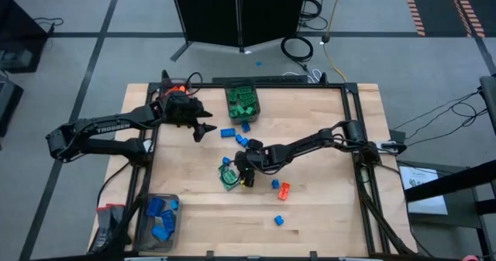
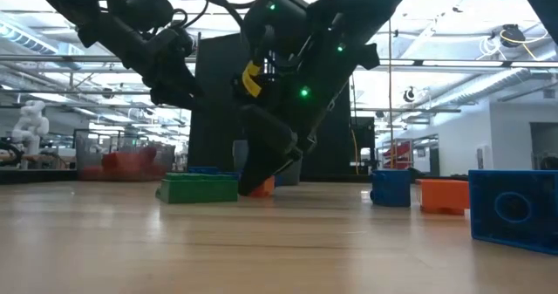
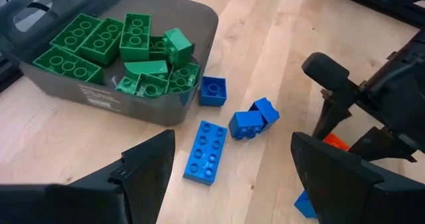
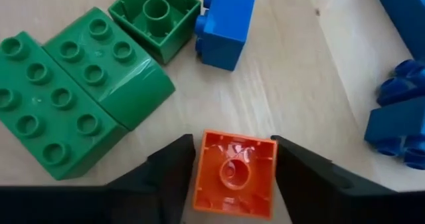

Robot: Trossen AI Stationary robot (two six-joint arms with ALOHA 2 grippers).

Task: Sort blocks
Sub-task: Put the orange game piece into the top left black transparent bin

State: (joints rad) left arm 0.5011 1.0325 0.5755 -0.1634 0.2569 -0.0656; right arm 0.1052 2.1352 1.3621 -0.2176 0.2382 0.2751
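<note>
My right gripper (image 1: pixel 246 174) is down at the table's middle, shut on a small orange block (image 4: pixel 234 174) that lies hollow side up. Just beside it lie green blocks (image 4: pixel 66 98) and a blue block (image 4: pixel 226 24). My left gripper (image 1: pixel 203 128) hangs open above the far left of the table, over loose blue blocks (image 3: pixel 207 151) lying on the wood next to the bin of green blocks (image 3: pixel 113 51). Nothing is between its fingers. My right gripper pinches the orange block by two opposite side walls (image 4: pixel 199 177), one finger on each side. The fingers slant down from the table's right side. In the low view the block (image 2: pixel 264 187) sits on the tabletop under the fingers.
A bin of blue blocks (image 1: pixel 159 218) stands at the near left corner, and the green bin (image 1: pixel 242 101) at the far middle. More loose blocks lie right of my right gripper: an orange one (image 1: pixel 284 190) and blue ones (image 1: pixel 279 219). Bare wood lies to the right.
</note>
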